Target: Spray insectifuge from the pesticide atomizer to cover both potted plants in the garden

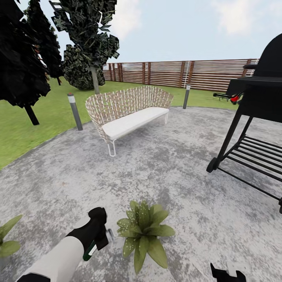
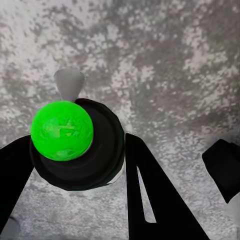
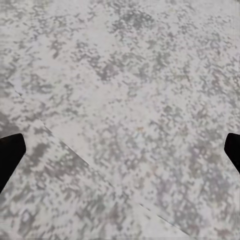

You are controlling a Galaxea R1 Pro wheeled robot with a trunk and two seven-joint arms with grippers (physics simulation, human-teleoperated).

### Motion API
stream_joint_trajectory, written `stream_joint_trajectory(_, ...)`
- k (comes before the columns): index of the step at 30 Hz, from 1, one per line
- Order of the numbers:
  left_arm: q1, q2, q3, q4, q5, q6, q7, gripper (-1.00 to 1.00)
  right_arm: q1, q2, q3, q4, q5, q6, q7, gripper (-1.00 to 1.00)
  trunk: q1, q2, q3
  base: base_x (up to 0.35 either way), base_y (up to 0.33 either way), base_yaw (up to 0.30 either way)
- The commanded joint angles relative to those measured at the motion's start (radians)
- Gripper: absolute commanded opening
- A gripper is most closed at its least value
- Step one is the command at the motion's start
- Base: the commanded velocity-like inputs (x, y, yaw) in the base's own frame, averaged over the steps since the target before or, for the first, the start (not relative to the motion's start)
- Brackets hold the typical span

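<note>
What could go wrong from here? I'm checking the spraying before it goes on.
The left gripper holds the pesticide atomizer beside the near potted plant, so mist may coat only the facing leaves. The second potted plant sits at the picture's edge and might get missed.

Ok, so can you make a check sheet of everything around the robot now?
Surface: grey mottled paving, nothing spilled.
Job's things: atomizer in the left claw, beside one plant; second plant's leaves at the picture's left edge.
Clutter: nothing seen.
Claws: left claw shut on the atomizer; right claw open, over bare paving.
Cables: nothing seen.
Surroundings: wicker bench, black grill, fence, lawn, trees.
</note>
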Motion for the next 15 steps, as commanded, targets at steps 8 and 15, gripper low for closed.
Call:
stream_joint_trajectory(8, 0.000, -0.002, -0.001, -0.002, -0.006, 0.005, -0.009, -1.00, -0.001, 0.000, -0.009, 0.000, 0.003, -0.004, 0.008, 1.00, 0.000, 0.000, -0.001, 0.002, -0.001, 0.215)
stream_joint_trajectory(15, 0.000, -0.002, -0.001, -0.002, -0.006, 0.006, -0.008, -1.00, -0.001, 0.000, -0.009, 0.000, 0.003, -0.004, 0.008, 1.00, 0.000, 0.000, -0.001, 0.158, -0.172, 0.007)
